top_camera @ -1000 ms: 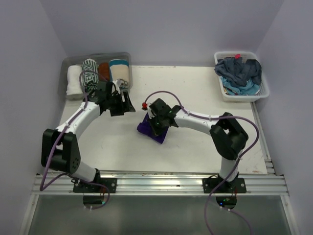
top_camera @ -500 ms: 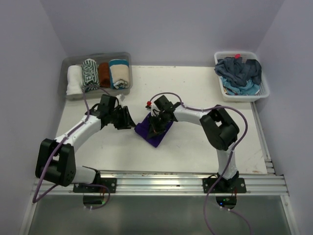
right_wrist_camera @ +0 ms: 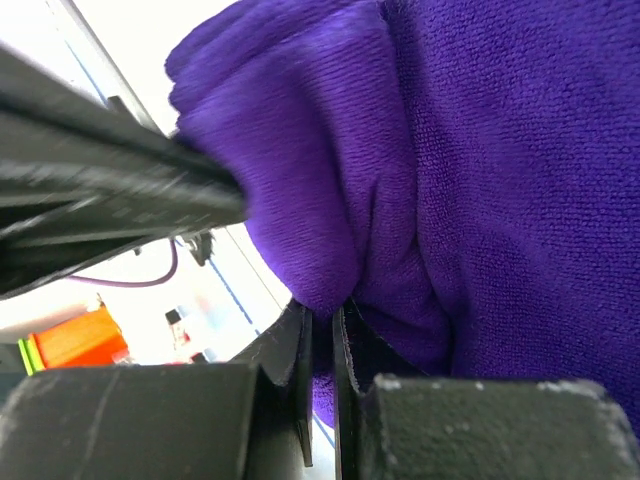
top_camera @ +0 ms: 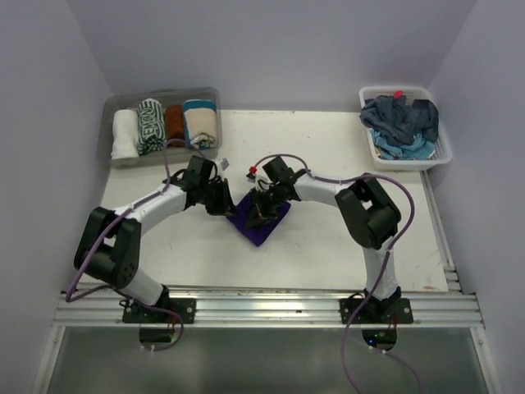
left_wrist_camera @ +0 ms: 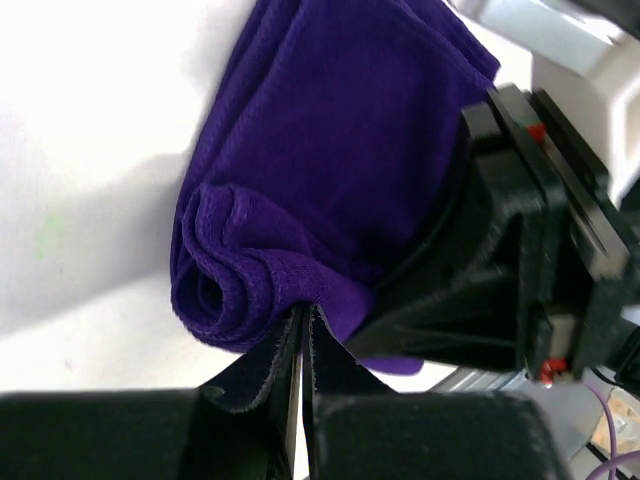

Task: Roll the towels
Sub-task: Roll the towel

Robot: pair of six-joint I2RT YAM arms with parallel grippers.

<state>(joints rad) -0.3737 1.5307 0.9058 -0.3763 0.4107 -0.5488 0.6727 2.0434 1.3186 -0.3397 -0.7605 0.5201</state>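
- Left pincer [left_wrist_camera: 303,325]: fingers drawn together, pinching the lower hem of the purple towel [left_wrist_camera: 330,170] just beside its rolled end.
- Right pincer [right_wrist_camera: 322,325]: fingers nearly touching, clamped on a fold of the same towel. The two pincers face each other across it.
- Purple towel: lies partly rolled at the middle of the bench [top_camera: 328,148], between both arms.
- Clear tub [top_camera: 205,92], far left corner: four rolled towels [top_camera: 152,125] side by side.
- White basket [top_camera: 410,164], far right corner: loose towels [top_camera: 402,119] heaped inside.
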